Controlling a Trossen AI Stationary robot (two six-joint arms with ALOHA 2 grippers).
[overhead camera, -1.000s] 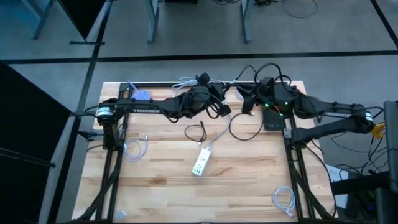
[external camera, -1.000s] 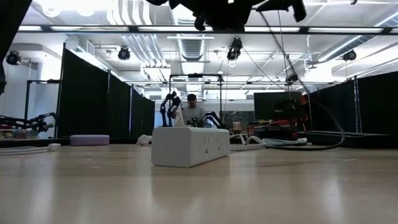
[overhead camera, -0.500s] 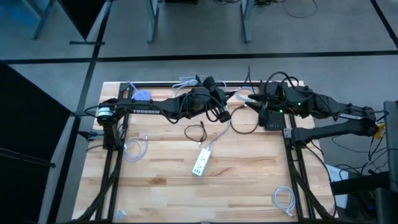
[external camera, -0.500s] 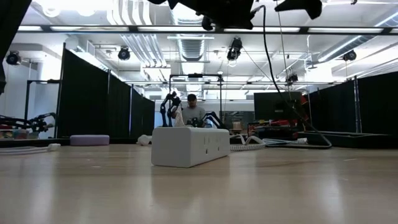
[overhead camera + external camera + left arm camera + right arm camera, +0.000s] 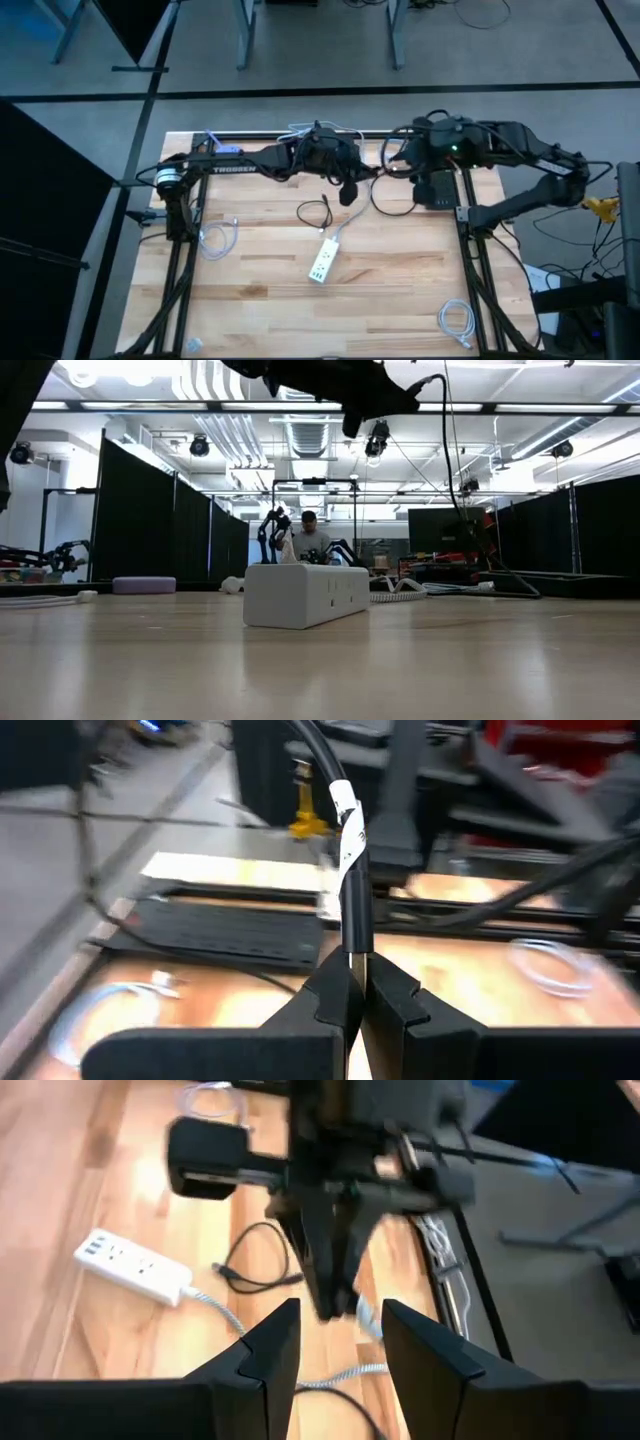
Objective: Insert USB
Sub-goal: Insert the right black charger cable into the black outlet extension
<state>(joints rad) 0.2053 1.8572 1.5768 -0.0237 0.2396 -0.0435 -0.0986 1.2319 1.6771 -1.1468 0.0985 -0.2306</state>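
Observation:
A white power strip [image 5: 320, 262] [image 5: 305, 596] [image 5: 130, 1263] lies flat near the table's middle, its braided cord running toward the far edge. My left gripper [image 5: 347, 192] [image 5: 358, 1010] hangs above the table beyond the strip, shut on a black cable [image 5: 350, 900] that carries a white label. I cannot make out a USB plug on it. My right gripper [image 5: 340, 1345] [image 5: 393, 167] stands open, high and close beside the left one, facing the left gripper with nothing between its fingers. A short black cable [image 5: 316, 212] lies loose on the wood. My left gripper pinches the black cable between its two fingers, just below the white label [image 5: 345, 830]. The cable runs on beyond the fingertips, along the fingers' line, and is lifted clear of the table. The fingers themselves hide the part of the cable behind the pinch.
A flat black box [image 5: 438, 190] sits by the right arm's base, with a black cable loop [image 5: 392, 205] beside it. White cable coils lie at the left [image 5: 215, 238] and near right [image 5: 457, 322]. A purple object [image 5: 230, 153] sits far left. A person [image 5: 310, 538] sits in the room behind.
My right gripper has stayed close beside the left one, shifted slightly toward the near edge and turned. My left gripper has rolled about its own line and swung slightly, still shut on the black cable. The cable loop on the table has shifted with it.

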